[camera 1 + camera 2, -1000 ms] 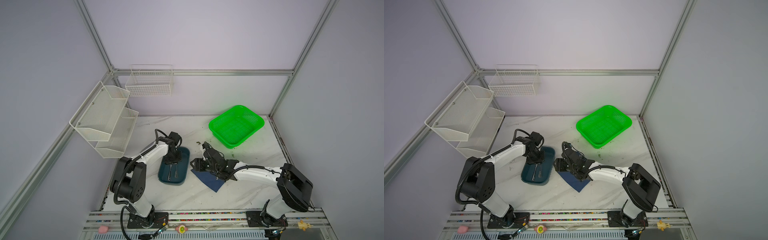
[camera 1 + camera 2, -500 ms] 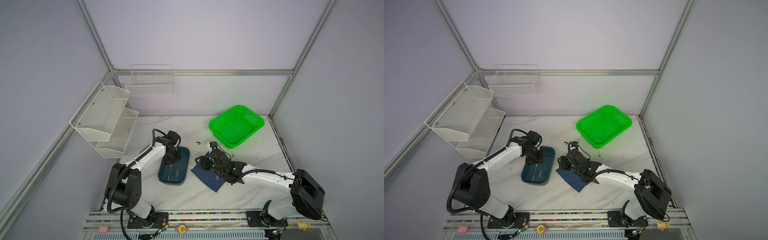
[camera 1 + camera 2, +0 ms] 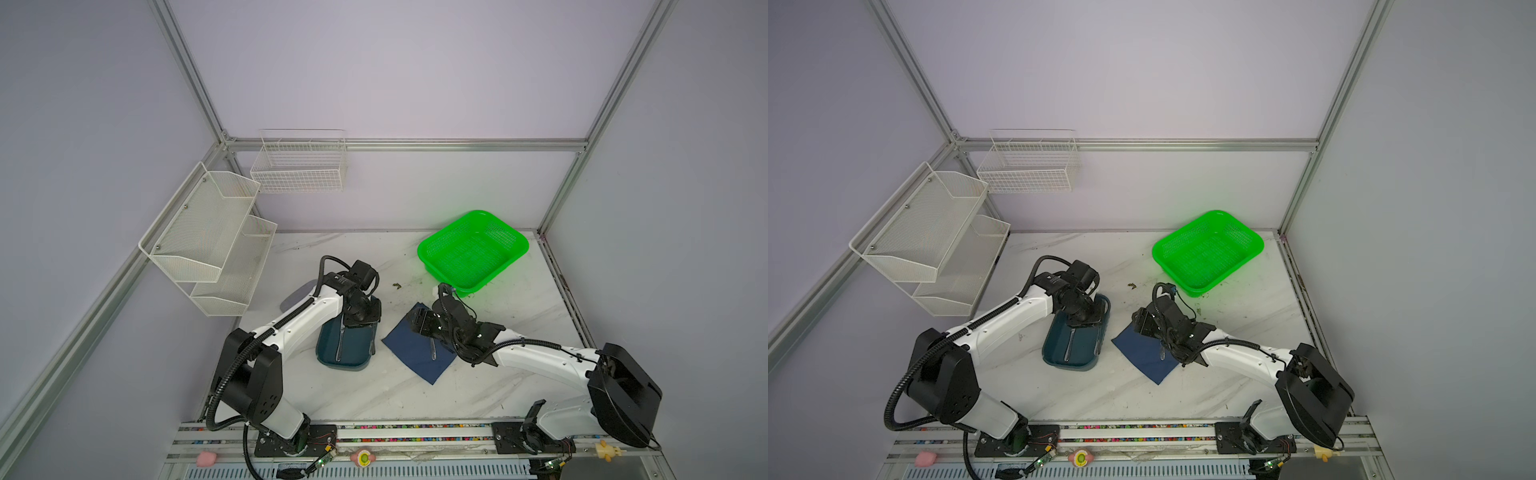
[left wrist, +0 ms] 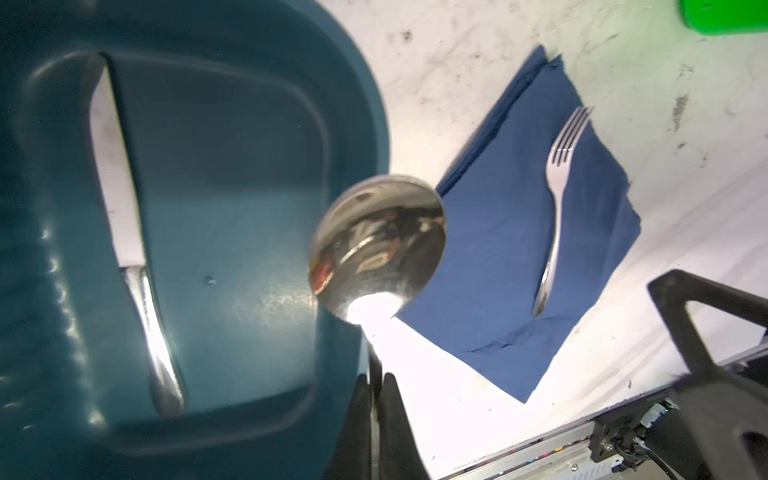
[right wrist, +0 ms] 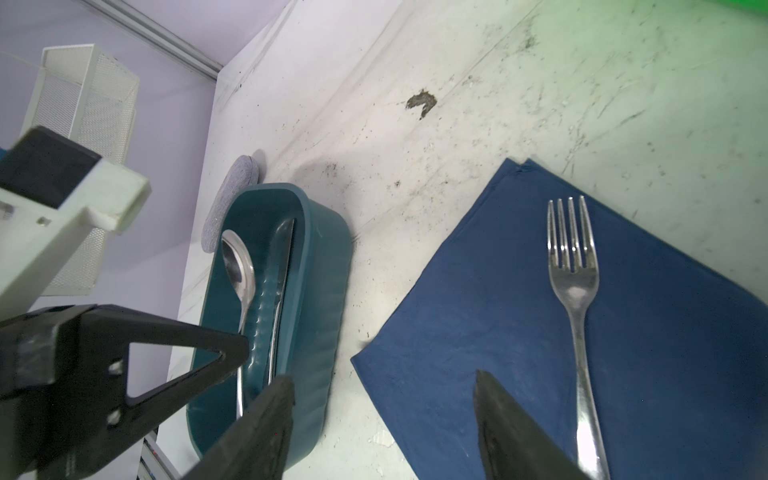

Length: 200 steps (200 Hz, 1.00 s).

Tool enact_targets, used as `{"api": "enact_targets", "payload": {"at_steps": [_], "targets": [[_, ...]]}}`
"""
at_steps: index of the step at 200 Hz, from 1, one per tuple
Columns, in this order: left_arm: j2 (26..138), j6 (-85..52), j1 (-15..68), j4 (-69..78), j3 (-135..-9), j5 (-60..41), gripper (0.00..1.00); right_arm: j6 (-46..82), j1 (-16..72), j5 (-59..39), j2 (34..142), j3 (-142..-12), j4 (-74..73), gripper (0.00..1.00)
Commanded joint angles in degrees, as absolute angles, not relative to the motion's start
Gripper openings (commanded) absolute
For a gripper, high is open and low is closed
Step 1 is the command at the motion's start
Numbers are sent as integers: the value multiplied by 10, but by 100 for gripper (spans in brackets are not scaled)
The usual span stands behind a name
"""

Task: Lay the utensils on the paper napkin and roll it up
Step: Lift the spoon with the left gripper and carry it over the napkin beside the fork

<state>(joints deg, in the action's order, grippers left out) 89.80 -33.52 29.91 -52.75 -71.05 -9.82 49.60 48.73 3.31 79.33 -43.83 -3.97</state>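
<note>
Counting the pieces, you have one of three delivered: the fork [image 4: 557, 203] lies flat on the paper napkin [image 4: 498, 257], which is spread on the table just beside the teal tray [image 4: 249, 104]. Your left gripper [image 4: 376, 399] is clamped on the handle of the spoon [image 4: 378, 245], whose bowl hangs over the tray's napkin-side rim, so that piece looks mid-transfer. The knife [image 4: 137, 249] lies inside the tray, along the wall far from the napkin, untouched. Your right gripper [image 5: 382, 378] hangs above the napkin on the side facing the tray, jaws spread and empty, near the fork's handle but apart from it. Left for you, by my reading: spoon, knife, then the rolling, not yet begun. The napkin is a dark navy square, layered at one corner and faintly creased near an edge; all three metal pieces are slim and mirror-bright.
</note>
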Motion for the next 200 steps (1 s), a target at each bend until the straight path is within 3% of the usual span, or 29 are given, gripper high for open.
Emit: {"api": "enact_targets", "payload": {"at_steps": [1, 102, 200], "targets": [[918, -355, 323, -509, -771, -114, 4, 512, 478, 29, 768, -426, -35, 70], [1085, -409, 403, -438, -879, -150, 3, 557, 395, -16, 703, -339, -47, 70], [1149, -461, 420, -381, -892, -175, 3, 534, 384, -24, 705, -324, -51, 70]]}}
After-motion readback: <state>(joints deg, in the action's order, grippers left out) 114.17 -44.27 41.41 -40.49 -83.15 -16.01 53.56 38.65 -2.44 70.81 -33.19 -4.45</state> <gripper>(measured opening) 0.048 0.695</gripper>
